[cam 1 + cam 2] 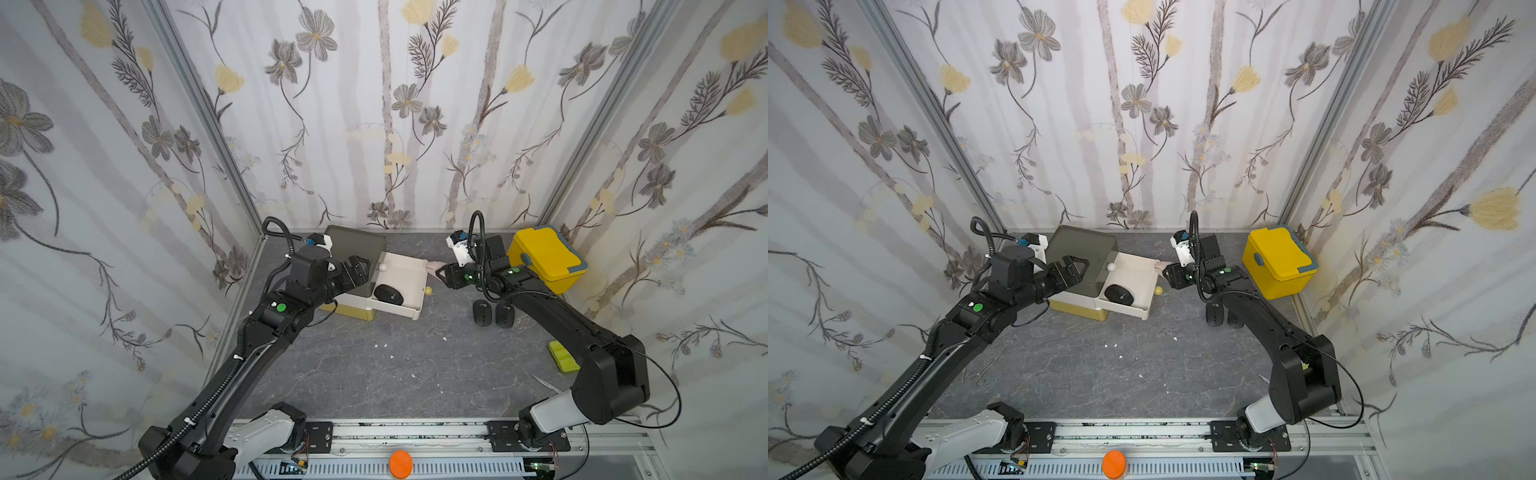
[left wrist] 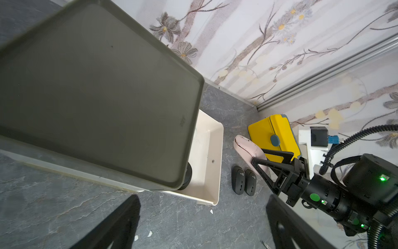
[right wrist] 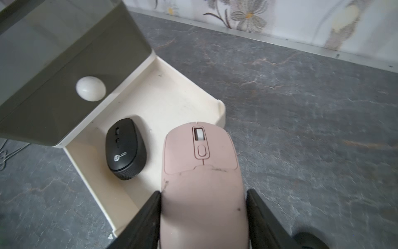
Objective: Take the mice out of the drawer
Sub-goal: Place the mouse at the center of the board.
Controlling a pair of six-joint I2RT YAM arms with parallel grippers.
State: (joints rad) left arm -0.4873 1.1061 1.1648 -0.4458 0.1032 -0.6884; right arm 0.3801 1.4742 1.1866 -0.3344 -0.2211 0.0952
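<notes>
The drawer box (image 1: pixel 355 249) was found at the table's (image 1: pixel 374 374) far edge, toward the far left corner and set at an angle. Its white middle drawer (image 1: pixel 409 266) was pulled well out to the right, with a yellowish ball knob (image 1: pixel 428 291) showing at its front. The olive-grey top tier (image 3: pixel 64 64) was shut, a white knob (image 3: pixel 90 88) on its face. The mustard bottom tier (image 1: pixel 353 312) was only partly seen.

One black mouse (image 1: pixel 388 294) lay inside the white drawer, close to the top tier's front, apart from both grippers.

The pink mouse (image 3: pixel 202 168) was pinched by its rear sides between the right gripper's (image 3: pixel 203 215) fingers (image 3: pixel 148 215). It was held beside the white drawer's outer far corner, nose pointing away from the wrist.

Two more black mice (image 1: pixel 482 312) were laid side by side on the table toward the right edge, partly hidden by the right arm. They lay near the yellow lidded box (image 1: pixel 544 257) in the far right corner.

The left gripper (image 1: pixel 360 265) was seen over the olive-grey top tier, its fingers (image 2: pixel 120 222) spread wide with nothing between them.
</notes>
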